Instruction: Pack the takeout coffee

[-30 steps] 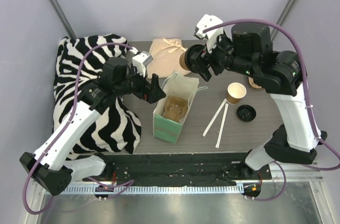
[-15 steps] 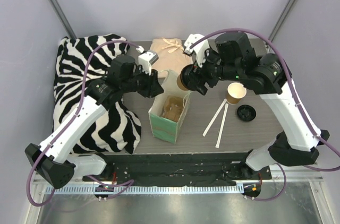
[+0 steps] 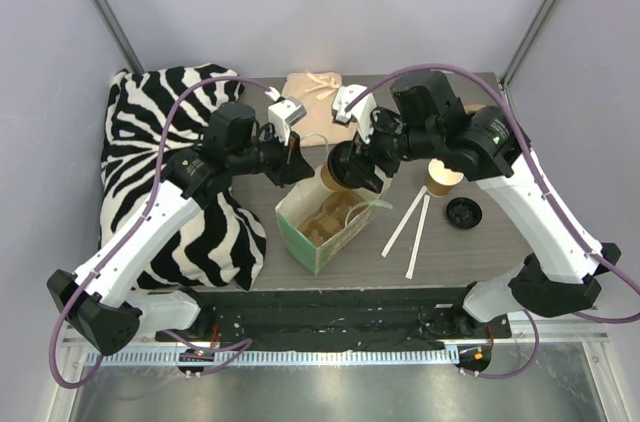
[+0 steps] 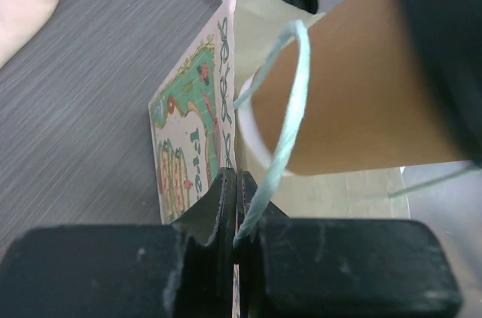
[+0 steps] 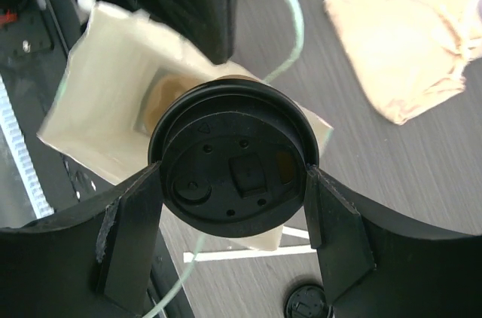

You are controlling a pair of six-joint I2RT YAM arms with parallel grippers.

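The takeout coffee, a kraft-brown cup with a black lid, hangs tilted over the mouth of a small printed paper bag. My right gripper is shut on it, one finger on each side of the lid. In the top view the cup is at the bag's far rim. My left gripper is shut on the bag's upper edge, by its pale green string handle. Something brown lies at the bottom of the bag.
A brown cup without a lid and a loose black lid stand right of the bag. Two white sticks lie between. A beige cloth pouch lies at the back, a zebra-striped cloth at the left.
My left gripper has shut on the bag's edge. My right arm has carried the coffee left and nearer, over the bag's mouth.
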